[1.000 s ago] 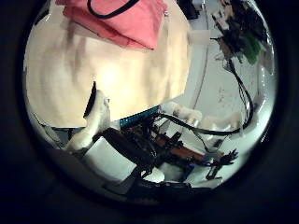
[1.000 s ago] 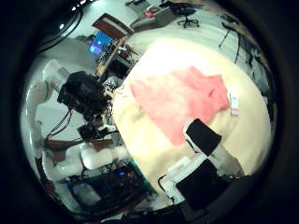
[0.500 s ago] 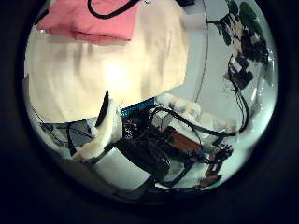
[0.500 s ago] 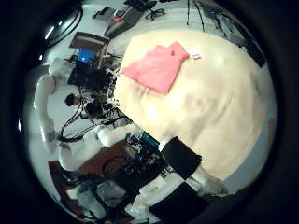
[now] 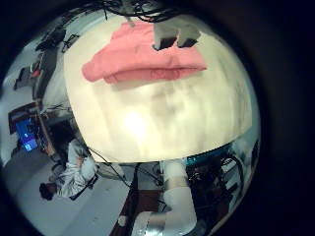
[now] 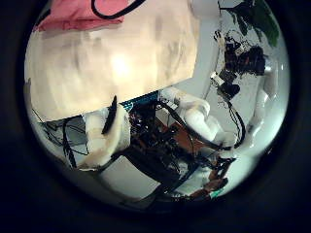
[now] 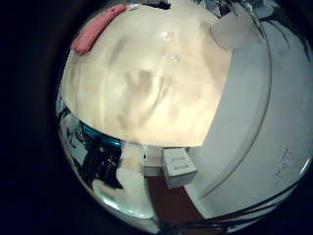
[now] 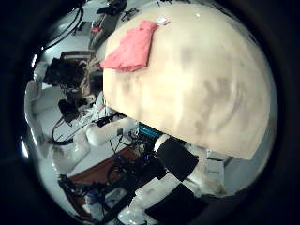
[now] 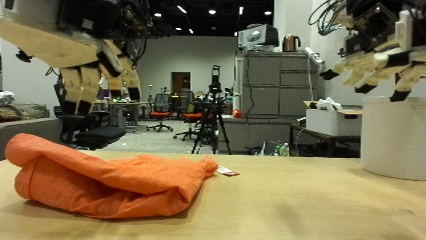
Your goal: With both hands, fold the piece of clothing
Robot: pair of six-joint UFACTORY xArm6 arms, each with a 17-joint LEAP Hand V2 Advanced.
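Note:
An orange garment (image 9: 113,180) lies folded in a bunch on the tan table (image 9: 320,200), with a small white tag (image 9: 226,172) at its end. My left hand (image 9: 87,50) hangs high above the garment, fingers straight down, holding nothing. My right hand (image 9: 373,55) hangs high over the bare part of the table, fingers relaxed, holding nothing.
A wide white column (image 9: 393,135) stands on the table near my right hand. Grey cabinets (image 9: 273,95), a box (image 9: 326,120), a tripod (image 9: 213,110) and office chairs (image 9: 80,125) stand farther back in the room.
Both thumb side palm views have shifted: the garment looks smaller and nearer each picture's edge, so both hands have moved away from it. The garment itself lies as before.

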